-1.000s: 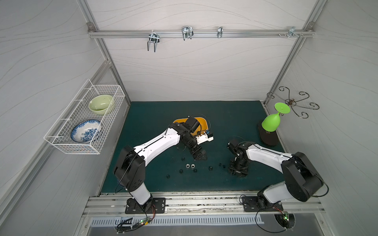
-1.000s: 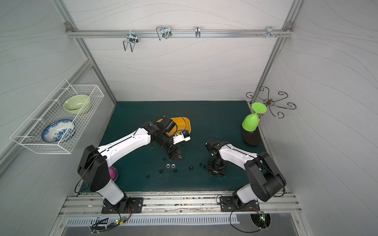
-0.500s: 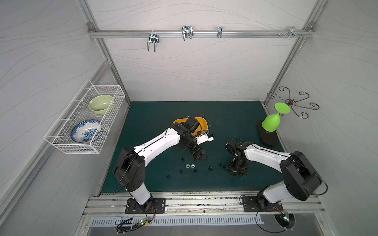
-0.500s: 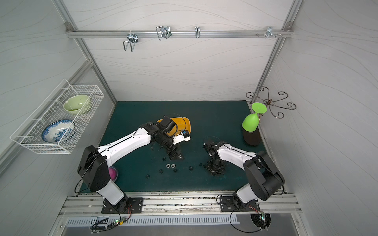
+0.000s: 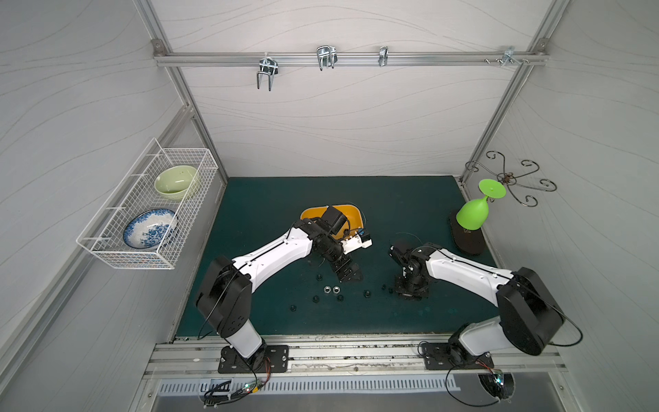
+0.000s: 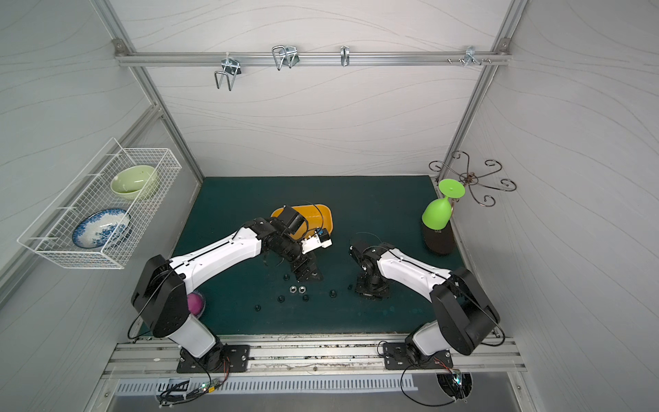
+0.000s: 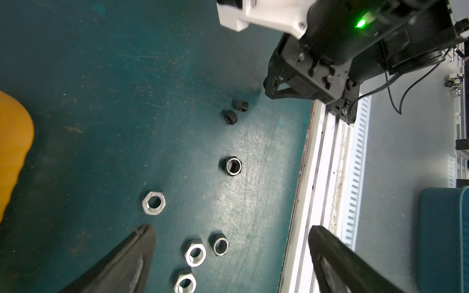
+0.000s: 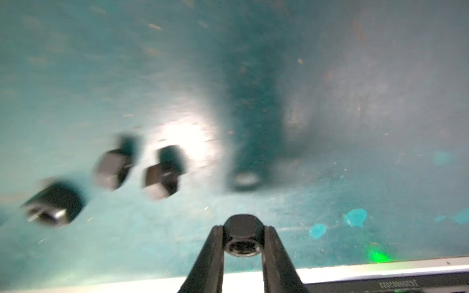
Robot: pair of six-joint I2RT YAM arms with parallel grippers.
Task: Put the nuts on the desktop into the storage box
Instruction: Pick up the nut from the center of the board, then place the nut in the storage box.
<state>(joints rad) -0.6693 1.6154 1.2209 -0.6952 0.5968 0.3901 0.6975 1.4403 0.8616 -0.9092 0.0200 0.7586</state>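
Right gripper point(image 8: 243, 229) clamped on one black hex nut point(image 8: 241, 244) close to the teal desktop point(image 5: 271, 199), the pickup step, while the left gripper point(image 7: 229, 228) gapes over loose silver nuts point(image 7: 195, 253); next it likely must lift and carry the nut to the yellow-orange storage box point(image 5: 312, 214) behind the left arm point(image 5: 274, 253).

The left arm point(image 5: 274, 255) and right arm point(image 5: 463, 273) share white shells, black joints and thin black cables.
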